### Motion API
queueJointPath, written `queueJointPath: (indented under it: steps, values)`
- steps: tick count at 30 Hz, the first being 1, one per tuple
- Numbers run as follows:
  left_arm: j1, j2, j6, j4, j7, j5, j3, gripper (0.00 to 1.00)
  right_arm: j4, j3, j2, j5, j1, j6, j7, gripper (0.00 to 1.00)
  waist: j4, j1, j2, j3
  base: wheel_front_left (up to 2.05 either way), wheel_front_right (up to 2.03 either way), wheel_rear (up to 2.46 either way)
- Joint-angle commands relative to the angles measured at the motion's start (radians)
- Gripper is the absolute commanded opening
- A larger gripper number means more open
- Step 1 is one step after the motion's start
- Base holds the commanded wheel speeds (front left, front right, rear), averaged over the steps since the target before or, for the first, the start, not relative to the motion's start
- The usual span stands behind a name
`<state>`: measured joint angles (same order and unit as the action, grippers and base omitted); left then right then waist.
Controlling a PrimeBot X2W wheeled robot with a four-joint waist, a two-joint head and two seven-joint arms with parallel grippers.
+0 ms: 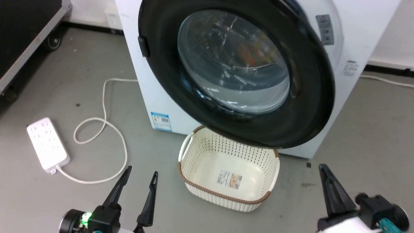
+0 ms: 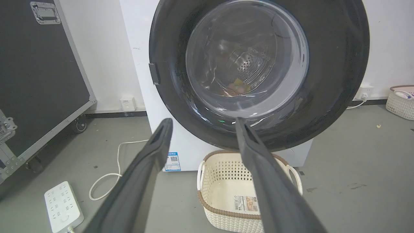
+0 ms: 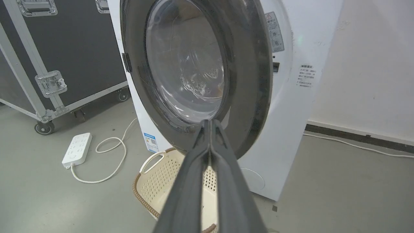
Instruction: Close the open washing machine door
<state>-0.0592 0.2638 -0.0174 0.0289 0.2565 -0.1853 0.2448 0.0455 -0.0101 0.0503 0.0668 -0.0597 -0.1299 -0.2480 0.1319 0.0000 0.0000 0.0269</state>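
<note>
Right up close, the left gripper [image 1: 142,170] has its two dark fingers spread wide with nothing between them. The right gripper [image 1: 323,168] has its fingers pressed tip to tip, holding nothing. Both hang near, low over the floor [image 1: 355,129], short of the washing machine door [image 1: 310,97].

The door stands out from the front of the white washing machine [image 1: 145,87], latch on the left, and its lower rim overhangs the far edge of a cream laundry basket [image 1: 226,197] on the floor.

The left wrist view looks straight through the glass and picks up the perforated drum with something coloured low inside. It also shows a second basket [image 2: 401,103] far right by the wall. The right wrist view takes the door at an angle, showing its thick black rim and a warning sticker on the machine front beside it.

The floor is grey concrete. Left of the machine lie a white power strip [image 1: 48,144] and its looping cable [image 1: 105,97]. A black flight case [image 1: 19,35] on castors sits far left.
</note>
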Motion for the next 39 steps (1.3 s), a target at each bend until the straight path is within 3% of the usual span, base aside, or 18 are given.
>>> queueJointPath:
  steps: [1,6,12,19,32,39]
  values:
    - [0.007,-0.007,0.004,0.004,0.005,0.007,-0.003,1.00,-0.006,-0.009,0.000,-0.012,0.023,-0.001,0.006,0.00,0.012,0.0000,0.0000,0.028,0.00,0.00,0.00]
    - [0.040,-0.028,0.016,0.007,0.005,0.027,-0.014,1.00,-0.013,-0.066,0.018,-0.053,0.152,-0.001,0.057,0.00,0.031,0.0000,0.0000,0.114,0.00,0.00,0.00]
    - [0.088,-0.054,0.037,0.012,0.005,0.039,-0.029,1.00,0.047,-0.117,0.147,-0.003,0.372,-0.001,0.136,0.00,0.058,0.0000,0.0000,0.226,0.00,0.00,0.00]
    - [0.130,-0.091,0.060,0.014,0.005,0.049,-0.050,1.00,0.159,-0.075,0.247,0.062,0.575,-0.001,0.190,0.00,0.084,0.0000,0.0000,0.304,0.00,0.00,0.00]
    - [0.193,-0.143,0.097,0.028,0.005,0.070,-0.083,1.00,0.327,0.033,0.316,0.095,0.861,-0.001,0.250,0.00,0.107,0.0000,0.0000,0.414,0.00,0.00,0.00]
    - [0.215,-0.163,0.108,0.022,0.005,0.082,-0.092,1.00,0.430,0.076,0.320,0.086,0.983,-0.001,0.246,0.00,0.111,0.0000,0.0000,0.441,0.00,0.00,0.00]
